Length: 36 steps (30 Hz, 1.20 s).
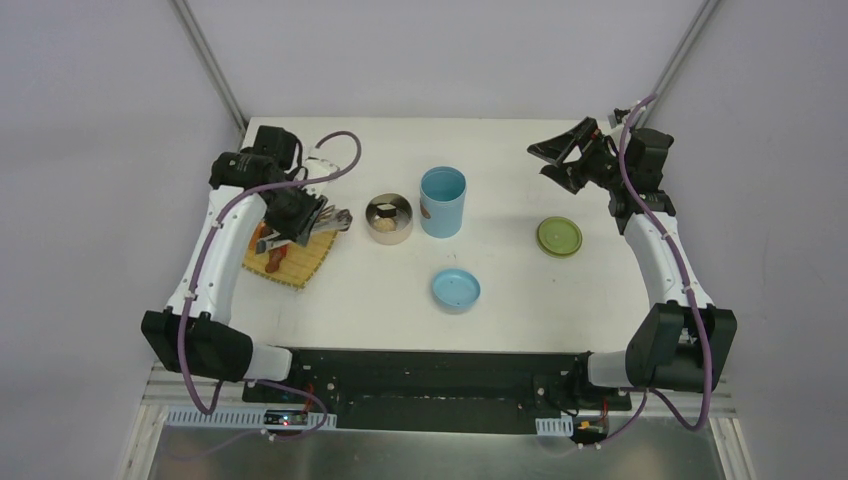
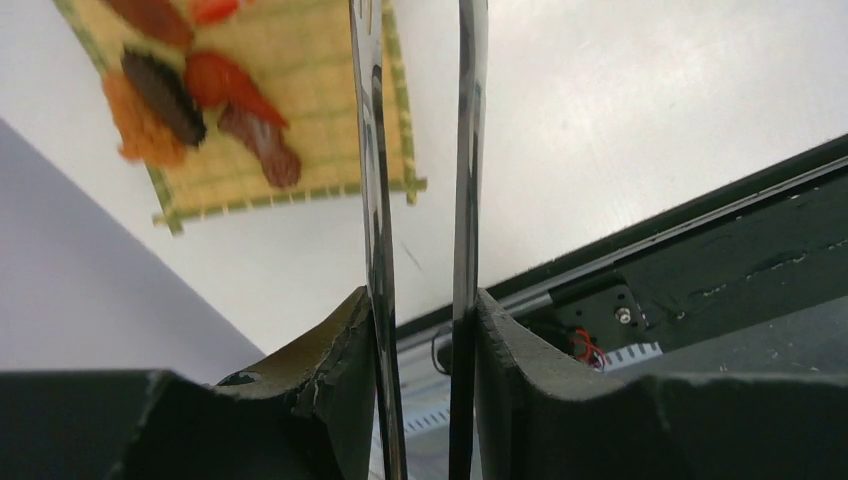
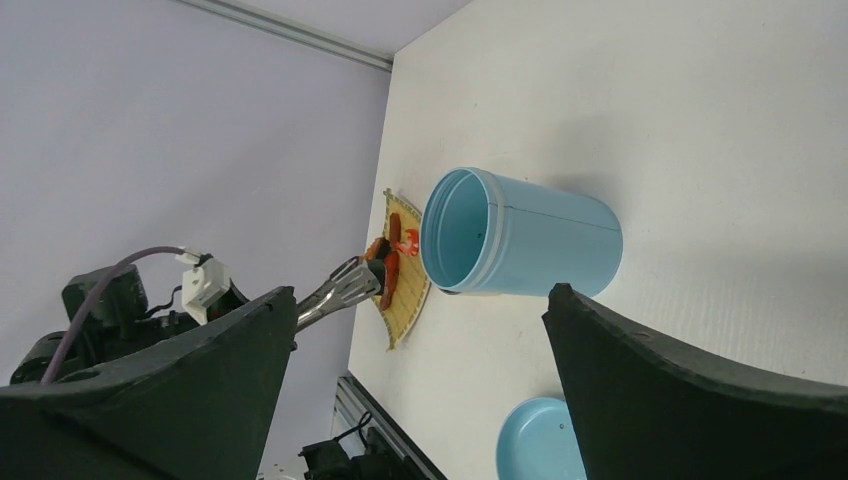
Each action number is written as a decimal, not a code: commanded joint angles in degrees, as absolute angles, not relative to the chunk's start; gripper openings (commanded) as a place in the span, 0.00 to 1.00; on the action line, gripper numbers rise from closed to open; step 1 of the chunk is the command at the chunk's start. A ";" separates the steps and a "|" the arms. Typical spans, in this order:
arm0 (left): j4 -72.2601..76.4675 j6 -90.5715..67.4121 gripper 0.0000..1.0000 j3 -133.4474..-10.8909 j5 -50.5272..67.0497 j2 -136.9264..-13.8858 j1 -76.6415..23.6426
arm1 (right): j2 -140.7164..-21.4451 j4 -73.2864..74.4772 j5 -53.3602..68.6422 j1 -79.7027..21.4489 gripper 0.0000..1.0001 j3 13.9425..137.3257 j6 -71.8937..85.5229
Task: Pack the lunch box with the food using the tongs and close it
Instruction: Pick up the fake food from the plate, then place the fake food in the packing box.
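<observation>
The left hand (image 2: 420, 330) is pinching the tongs (image 2: 372, 200) above the food (image 2: 225, 85) on the mat (image 1: 305, 265), at 9 o'clock from the steel bowl (image 1: 390, 236); the right hand (image 1: 565, 155) is hanging spread wide

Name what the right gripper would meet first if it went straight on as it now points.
Most likely the light-blue cylinder, framed between the right gripper's open jaws in its wrist view, though depth is unclear.
</observation>
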State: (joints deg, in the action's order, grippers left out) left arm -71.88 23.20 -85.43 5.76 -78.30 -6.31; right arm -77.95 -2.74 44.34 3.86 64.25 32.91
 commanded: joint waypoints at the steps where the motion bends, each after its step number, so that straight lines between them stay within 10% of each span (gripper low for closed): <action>1: -68.38 29.36 0.31 -92.26 13.19 -80.42 -9.86 | -76.04 -4.48 45.01 3.78 0.99 65.13 31.73; 36: -72.98 46.12 0.46 -108.98 12.59 -104.55 -18.46 | -74.73 -2.55 46.11 6.37 0.99 65.04 28.59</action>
State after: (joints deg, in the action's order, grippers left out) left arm -71.99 45.89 -109.12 13.15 -105.36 -17.82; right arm -76.12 -1.78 45.36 5.98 64.27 29.52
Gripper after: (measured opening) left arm 0.441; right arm 0.990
